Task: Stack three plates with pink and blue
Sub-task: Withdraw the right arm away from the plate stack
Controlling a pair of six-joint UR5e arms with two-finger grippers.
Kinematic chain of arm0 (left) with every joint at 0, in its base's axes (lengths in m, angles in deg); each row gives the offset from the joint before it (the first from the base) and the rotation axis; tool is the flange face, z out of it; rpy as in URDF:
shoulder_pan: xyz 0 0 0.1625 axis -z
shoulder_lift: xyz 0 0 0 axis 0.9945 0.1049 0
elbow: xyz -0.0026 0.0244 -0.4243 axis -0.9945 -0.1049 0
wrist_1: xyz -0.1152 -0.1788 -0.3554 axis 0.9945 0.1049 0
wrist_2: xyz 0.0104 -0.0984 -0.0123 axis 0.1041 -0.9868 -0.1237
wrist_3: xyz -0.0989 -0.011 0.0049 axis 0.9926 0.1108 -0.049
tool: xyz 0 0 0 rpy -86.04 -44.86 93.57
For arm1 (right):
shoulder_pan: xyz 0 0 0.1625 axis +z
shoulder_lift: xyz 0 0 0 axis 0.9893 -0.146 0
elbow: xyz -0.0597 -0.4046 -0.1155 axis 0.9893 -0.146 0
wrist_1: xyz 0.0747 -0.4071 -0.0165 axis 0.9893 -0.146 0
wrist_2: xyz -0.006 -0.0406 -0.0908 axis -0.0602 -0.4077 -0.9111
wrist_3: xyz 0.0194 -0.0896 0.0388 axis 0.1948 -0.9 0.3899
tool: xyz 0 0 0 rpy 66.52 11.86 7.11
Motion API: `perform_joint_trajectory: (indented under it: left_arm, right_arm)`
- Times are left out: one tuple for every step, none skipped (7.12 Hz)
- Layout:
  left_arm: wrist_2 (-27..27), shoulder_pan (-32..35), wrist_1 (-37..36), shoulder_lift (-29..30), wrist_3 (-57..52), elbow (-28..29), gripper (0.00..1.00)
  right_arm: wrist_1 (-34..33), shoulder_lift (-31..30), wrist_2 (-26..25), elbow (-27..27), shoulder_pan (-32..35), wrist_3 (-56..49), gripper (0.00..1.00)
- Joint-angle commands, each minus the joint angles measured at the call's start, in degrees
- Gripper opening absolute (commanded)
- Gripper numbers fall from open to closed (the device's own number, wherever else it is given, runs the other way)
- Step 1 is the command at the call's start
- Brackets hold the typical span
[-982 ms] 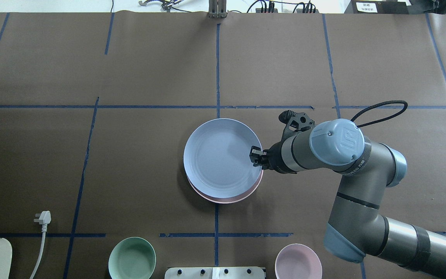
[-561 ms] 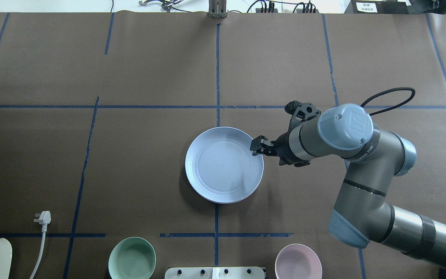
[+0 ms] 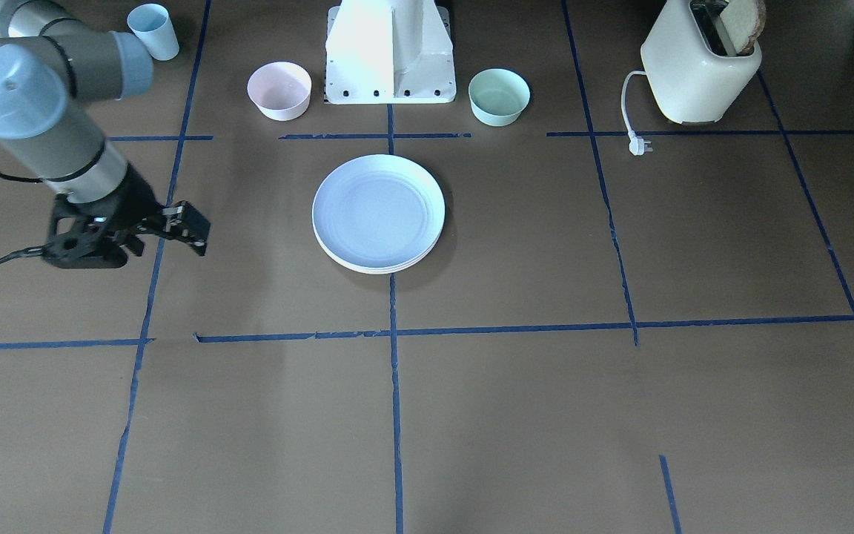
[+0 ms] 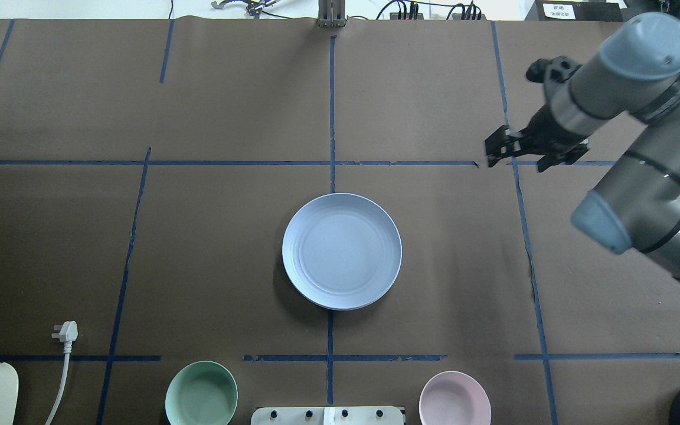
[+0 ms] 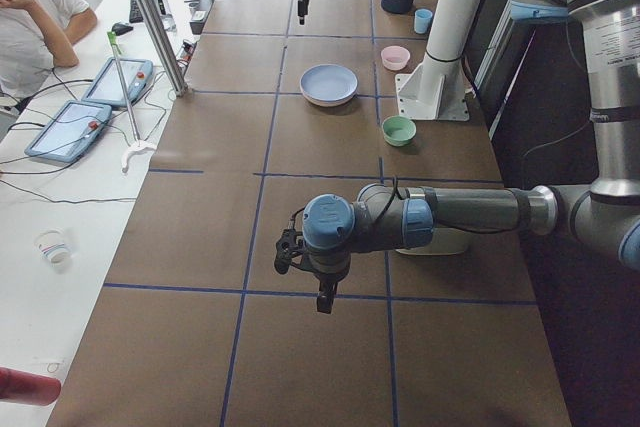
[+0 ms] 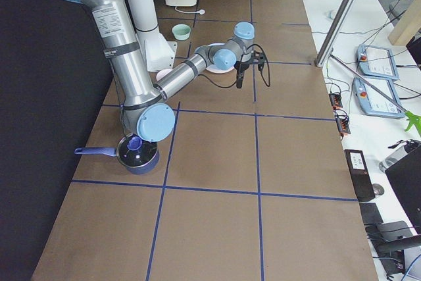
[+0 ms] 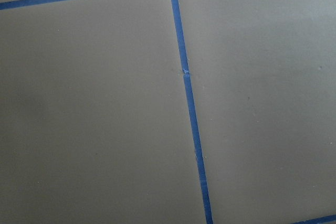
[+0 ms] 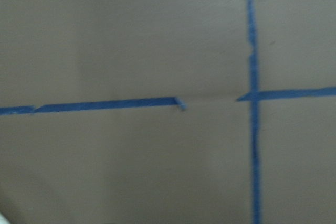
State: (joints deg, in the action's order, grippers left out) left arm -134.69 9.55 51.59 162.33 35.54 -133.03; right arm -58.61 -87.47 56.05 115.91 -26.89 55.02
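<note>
Plates (image 4: 342, 251) are seen stacked at the middle of the bench (image 4: 198, 236), light blue on top, paler rims showing beneath. The right tool (image 4: 496, 147) is held parted and empty, well apart from them; the left tool (image 5: 322, 299) is also empty, but whether it is parted cannot be told. Stacking is judged complete, and only parking of the arms seems called for next.

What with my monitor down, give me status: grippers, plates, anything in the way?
Right gripper open, empty, clear of the stack. Left gripper far aside, empty, open or closed unreadable. Light blue plate on top. Nothing touches the stack.
</note>
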Motion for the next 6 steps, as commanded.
perform_joint_trajectory:
  left_arm:
    - [1.72, -0.89, 0.06, -0.31, -0.40, 0.40, 1.00]
    - [1.82, -0.89, 0.06, -0.40, -0.49, 0.23, 1.00]
    - [1.90, -1.07, 0.06, 0.21, -0.49, -0.12, 1.00]
    - [1.90, -2.03, -0.03, 0.39, -0.40, 0.05, 1.00]
    - [1.90, -2.04, -0.03, 0.39, -0.32, 0.14, 1.00]
    - [1.82, -2.04, 0.76, 0.30, -0.58, 0.31, 1.00]
  right_arm:
    - [-1.91, -9.36, 5.31, -1.75, 14.05, -27.04, 1.00]
    - [-1.92, -15.07, 8.10, -0.97, 20.11, -36.91, 1.00]
    - [-1.92, -20.18, 9.08, 0.17, 24.95, -43.88, 1.00]
    - [-1.92, -25.71, 9.18, 1.66, 29.70, -52.57, 1.00]
    - [-2.09, -30.29, 9.09, 2.11, 32.53, -56.57, 1.00]
    - [-2.09, -33.73, 7.27, 2.03, 34.56, -56.61, 0.98]
